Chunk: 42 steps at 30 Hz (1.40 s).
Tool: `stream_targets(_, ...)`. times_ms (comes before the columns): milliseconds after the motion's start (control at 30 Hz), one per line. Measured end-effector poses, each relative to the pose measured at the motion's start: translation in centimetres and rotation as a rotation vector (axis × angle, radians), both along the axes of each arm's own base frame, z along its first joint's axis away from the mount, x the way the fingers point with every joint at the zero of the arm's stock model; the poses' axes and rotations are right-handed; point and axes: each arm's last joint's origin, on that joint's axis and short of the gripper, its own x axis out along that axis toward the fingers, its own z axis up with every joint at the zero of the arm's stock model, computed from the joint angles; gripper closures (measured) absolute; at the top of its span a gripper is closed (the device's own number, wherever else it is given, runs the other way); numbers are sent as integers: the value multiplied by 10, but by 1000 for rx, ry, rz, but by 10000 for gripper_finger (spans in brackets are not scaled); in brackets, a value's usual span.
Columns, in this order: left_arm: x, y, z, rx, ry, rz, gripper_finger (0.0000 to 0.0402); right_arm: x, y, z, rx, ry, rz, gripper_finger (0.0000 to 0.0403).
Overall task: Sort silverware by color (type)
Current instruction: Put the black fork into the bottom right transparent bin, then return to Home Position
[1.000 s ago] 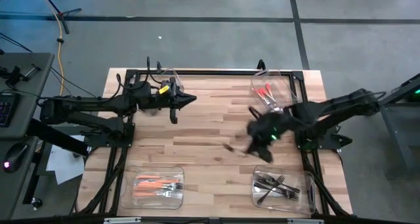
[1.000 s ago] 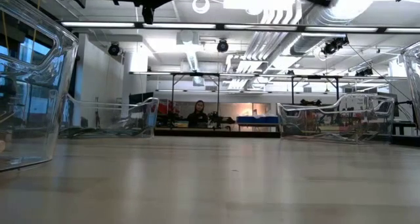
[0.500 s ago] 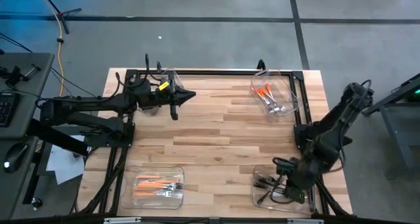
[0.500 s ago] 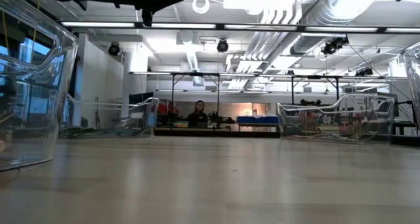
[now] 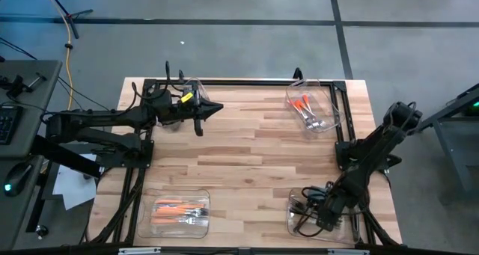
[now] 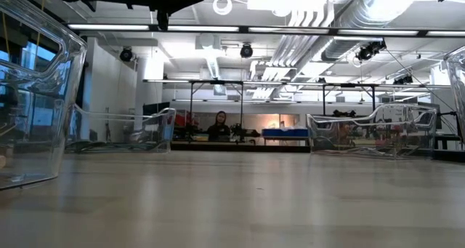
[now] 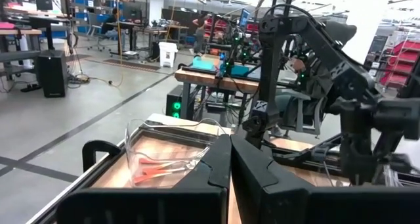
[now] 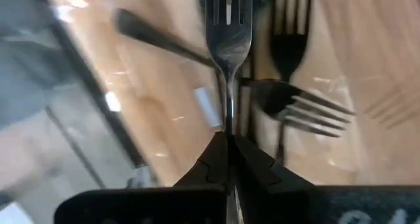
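Note:
My right gripper (image 5: 313, 210) hangs over the near-right clear bin (image 5: 349, 223) and is shut on a dark metal fork (image 8: 228, 46). Several other dark forks (image 8: 295, 106) lie in that bin. Silverware with orange handles (image 5: 178, 208) lies in the near-left bin (image 5: 150, 223), and pieces with red-orange handles (image 5: 301, 103) in the far-right bin (image 5: 329, 98). My left gripper (image 5: 211, 111) waits shut and holding nothing, above the table's far left beside another clear bin (image 5: 183, 90). My right gripper pinches the dark fork's thin handle (image 8: 228, 122) between its two fingers. The fork runs on along the fingers, its tines (image 8: 228, 17) pointing away from the gripper. The fingers slant down into the near-right bin. Whether the fork touches the forks below, I cannot tell.
The bare wooden tabletop (image 5: 247, 158) lies between the four corner bins. A black frame (image 5: 239, 83) runs along the table's edges. In the low view, a person (image 6: 219, 124) sits far off in the room behind the table.
My right gripper has swung from the table's middle right toward the near-right bin, sinking and tipping down with its wrist rolling. It has stayed shut on the dark fork, which now hangs over the bin's forks.

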Motion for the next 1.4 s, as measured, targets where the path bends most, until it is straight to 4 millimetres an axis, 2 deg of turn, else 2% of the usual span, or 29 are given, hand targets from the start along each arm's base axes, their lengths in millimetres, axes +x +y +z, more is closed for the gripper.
stream_targets(200,0,0,0,0,0,3,401,-2,-3,-22,-67,52,6,398)
stream_targets(500,0,2,0,-2,0,54,401,-3,-4,-25,-71,57,9,373)
stream_targets(633,0,2,0,-2,1,54,401,-1,-1,-21,-45,54,14,338)
stream_targets(767,0,2,0,-2,1,54,402,2,4,-13,-19,40,17,280)
stream_targets(933,0,2,0,-2,1,54,401,5,9,5,35,31,92,210)
stream_targets(1067,0,2,0,-2,1,54,402,-1,3,34,58,92,153,177)
stream_targets(1267,-1,1,1,-1,-2,54,401,-11,-23,89,-28,-43,58,167)
stream_targets(1400,-6,0,5,1,-21,52,401,-9,-49,103,-80,-128,-86,167)
